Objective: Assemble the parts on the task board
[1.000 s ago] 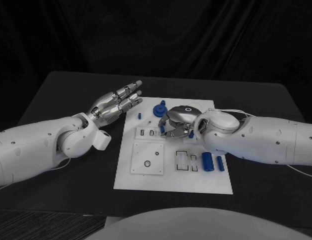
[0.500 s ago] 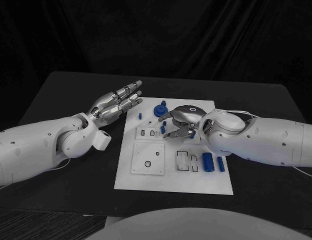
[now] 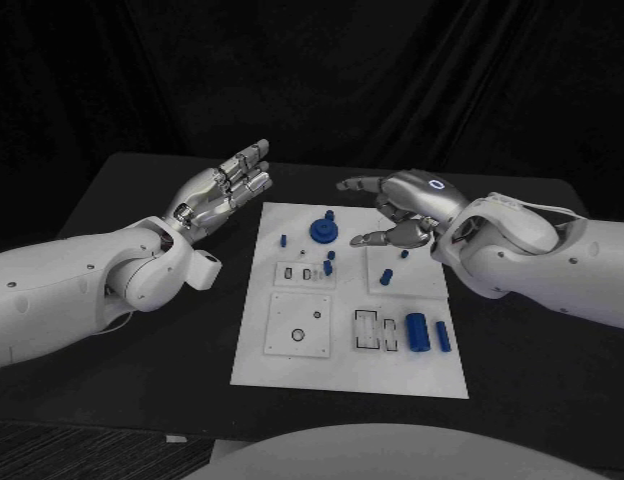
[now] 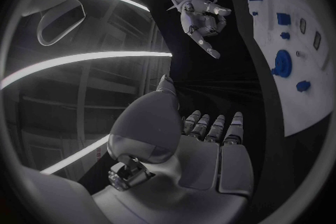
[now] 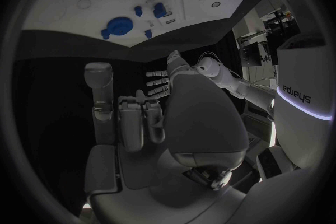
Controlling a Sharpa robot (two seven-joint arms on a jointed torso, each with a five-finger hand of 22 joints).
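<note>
The white task board lies in the middle of the black table. On its far half are a round blue part and several small blue pegs, one of them near the middle. Two blue cylinders lie side by side by the right edge. My right hand hovers above the board's far right corner with its fingers loosely bent and apart, and it holds nothing. My left hand is raised off the board's far left corner, fingers stretched out flat and empty. The right hand and the board also appear in the left wrist view.
A raised square plate with a small hole and two rectangular slots sit on the board's near half. Bare black table surrounds the board. Both white forearms flank it.
My right hand has lifted off the middle of the board and drawn back to its far right corner, uncovering the blue pegs there. The left hand has risen a little and shifted slightly to the left. The camera has shifted a little.
</note>
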